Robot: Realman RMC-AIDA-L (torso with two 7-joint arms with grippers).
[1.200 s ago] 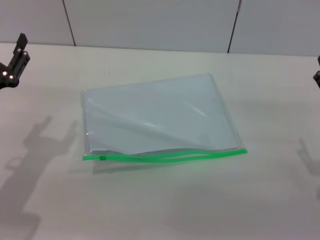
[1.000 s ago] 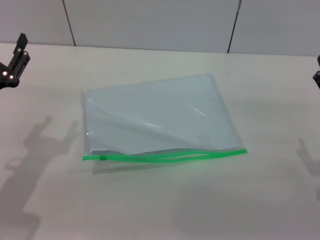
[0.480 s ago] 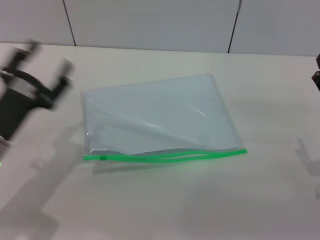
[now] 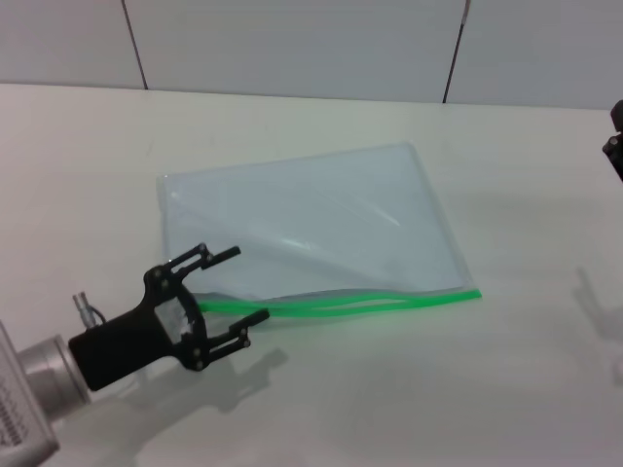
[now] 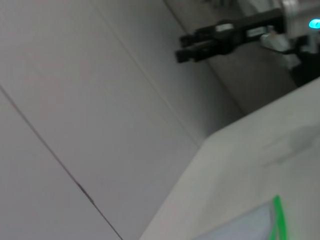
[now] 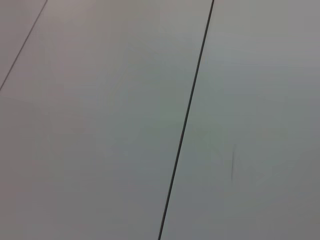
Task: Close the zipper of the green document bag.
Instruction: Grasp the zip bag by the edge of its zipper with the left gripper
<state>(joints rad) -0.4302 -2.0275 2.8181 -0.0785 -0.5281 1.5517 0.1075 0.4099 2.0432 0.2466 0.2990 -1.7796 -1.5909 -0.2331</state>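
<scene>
Progress was slight: the zipper [image 4: 336, 304] still gaped along most of its length, its two green strips bowed apart between the middle and the right end, so the closing itself had not begun. Nearest the robot, the left pincer [image 4: 234, 288] hovered low over the desk [image 4: 389, 399] at the zipper's left end, its fingers spread wide and holding nothing, one finger above the green edge and one below it. The slider could not be seen; it probably lay hidden behind the pincer, which suggested the grasp was about to be made. Gripping the slider and drawing it rightwards along the whole edge remained to be done.

The green document bag [image 4: 311, 224] lay flat near the middle of the desk, its green edge towards the robot, a crease running across its pale face. At the far right border, only a sliver of the right pincer [image 4: 616, 146] showed, well apart from the bag; its fingers could not be judged.

A second before, the left pincer had stood at the far left edge, clear of the bag, and the slider had been in plain sight near the zipper's left end. The bag had not moved.
</scene>
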